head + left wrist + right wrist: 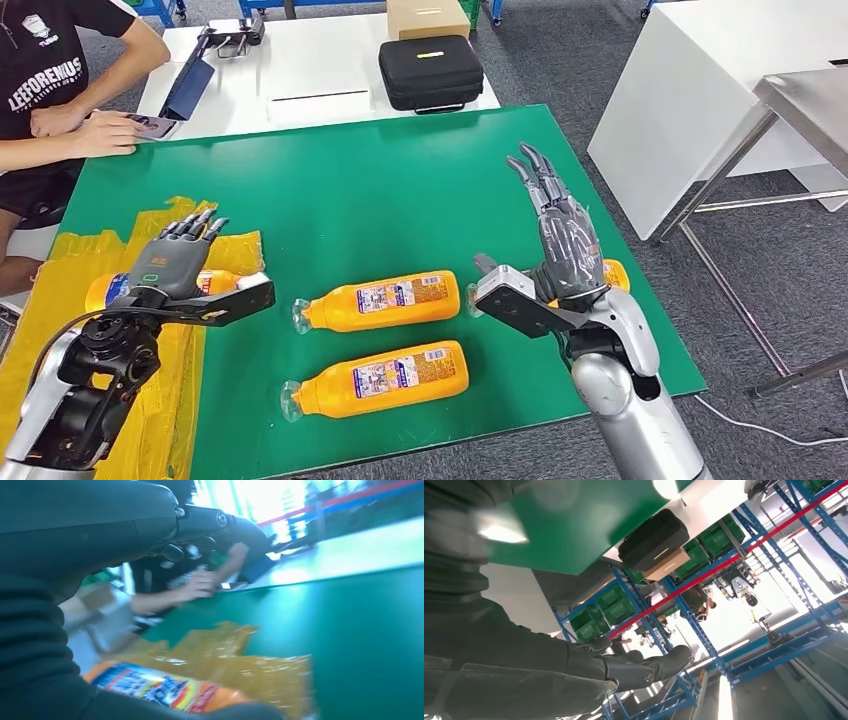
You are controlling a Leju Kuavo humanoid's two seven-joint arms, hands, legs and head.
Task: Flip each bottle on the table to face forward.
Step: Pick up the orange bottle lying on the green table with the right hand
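Observation:
Four orange bottles lie on their sides on the green table (pixel 380 190). Two lie in the middle, one (pixel 382 300) behind the other (pixel 378 380), both with labels up and caps to my left. A third bottle (pixel 108 290) lies at the left on a yellow sheet, partly under my left hand (pixel 180 262). That hand hovers over it with fingers stretched forward and holds nothing. The left wrist view has the same bottle (pixel 160 690) just below the hand (pixel 75 545). A fourth bottle (pixel 616 274) peeks out behind my right hand (pixel 560 235), which is raised with fingers spread upward and is empty.
A crinkled yellow sheet (pixel 70 265) covers the table's left end. A person (pixel 60 90) sits at the back left with a phone (pixel 152 125). A black case (pixel 430 72) and a cardboard box (pixel 428 18) sit on the white table behind. A metal table (pixel 800 100) stands to the right.

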